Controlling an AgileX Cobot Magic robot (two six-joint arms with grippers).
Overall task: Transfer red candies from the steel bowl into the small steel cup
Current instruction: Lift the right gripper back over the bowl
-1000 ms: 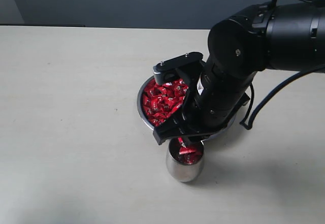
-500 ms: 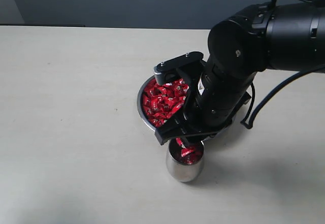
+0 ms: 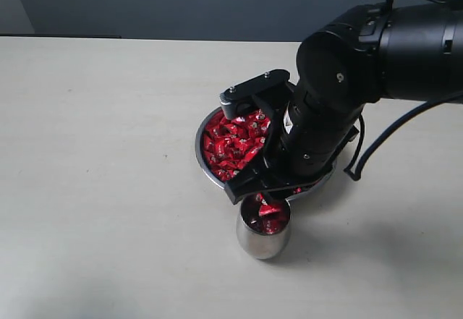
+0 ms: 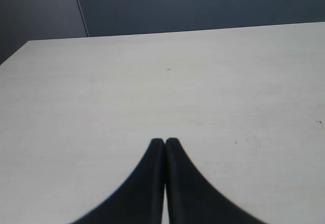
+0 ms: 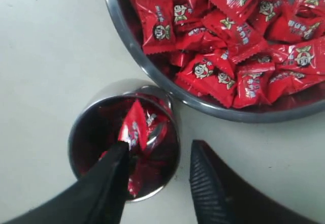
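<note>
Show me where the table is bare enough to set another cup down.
Bare table spreads left of the steel bowl, and along the front, left of the small steel cup. Crowded: bowl, cup and right claw cluster close together; the arm overhangs the right.

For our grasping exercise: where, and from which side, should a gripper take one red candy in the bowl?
Probably pinch a top candy across its middle, straight down from above: the pile lies open upward, and the bowl rim blocks the sides.
</note>
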